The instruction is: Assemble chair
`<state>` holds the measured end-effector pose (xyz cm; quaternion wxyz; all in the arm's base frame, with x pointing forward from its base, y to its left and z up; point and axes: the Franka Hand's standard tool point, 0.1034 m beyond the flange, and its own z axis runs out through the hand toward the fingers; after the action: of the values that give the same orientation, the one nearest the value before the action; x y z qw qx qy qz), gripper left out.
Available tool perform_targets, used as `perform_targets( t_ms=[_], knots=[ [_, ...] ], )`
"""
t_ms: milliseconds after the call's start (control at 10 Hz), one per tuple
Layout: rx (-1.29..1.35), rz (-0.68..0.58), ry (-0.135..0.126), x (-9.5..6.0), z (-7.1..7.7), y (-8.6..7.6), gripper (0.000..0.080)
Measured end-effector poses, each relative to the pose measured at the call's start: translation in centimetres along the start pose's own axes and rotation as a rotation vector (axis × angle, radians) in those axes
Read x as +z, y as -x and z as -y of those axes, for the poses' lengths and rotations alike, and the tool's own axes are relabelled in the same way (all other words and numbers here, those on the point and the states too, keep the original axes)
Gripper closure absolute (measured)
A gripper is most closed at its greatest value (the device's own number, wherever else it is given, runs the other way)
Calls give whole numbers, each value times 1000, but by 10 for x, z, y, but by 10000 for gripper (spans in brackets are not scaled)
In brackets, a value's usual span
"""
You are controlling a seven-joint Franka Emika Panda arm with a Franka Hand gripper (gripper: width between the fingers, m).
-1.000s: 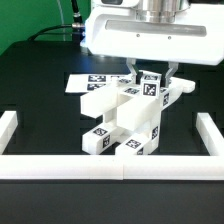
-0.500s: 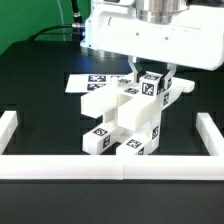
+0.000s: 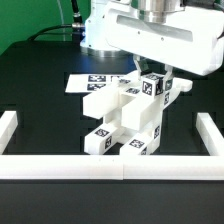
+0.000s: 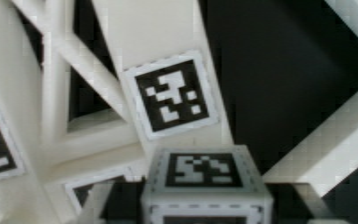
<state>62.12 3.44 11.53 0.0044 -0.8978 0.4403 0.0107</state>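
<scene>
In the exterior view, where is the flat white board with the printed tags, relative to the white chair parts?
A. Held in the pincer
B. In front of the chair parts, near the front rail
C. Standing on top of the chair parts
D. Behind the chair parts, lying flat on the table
D: the marker board lies flat on the black table behind the chair, partly hidden by it.

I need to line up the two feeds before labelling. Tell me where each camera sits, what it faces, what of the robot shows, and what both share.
Exterior view: off the arm, looking slightly down across the table at the chair; the end effector and white wrist housing show.
Wrist view: on the wrist, close on the chair's tagged post and X-braced frame; the gripper's fingers show at the bottom.
Shared: the chair and its tags.
</scene>
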Motion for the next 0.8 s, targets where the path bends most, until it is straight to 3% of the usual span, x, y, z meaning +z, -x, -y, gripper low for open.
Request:
perform_targets(
  t_ms=[500,600,700,800],
  knots=[
    [281,17,-11,0,3,4,512],
    [296,18,-11,0,3,4,436],
    [273,17,-11,0,3,4,436],
    [244,17,-10,1,3,4,301]
  ],
)
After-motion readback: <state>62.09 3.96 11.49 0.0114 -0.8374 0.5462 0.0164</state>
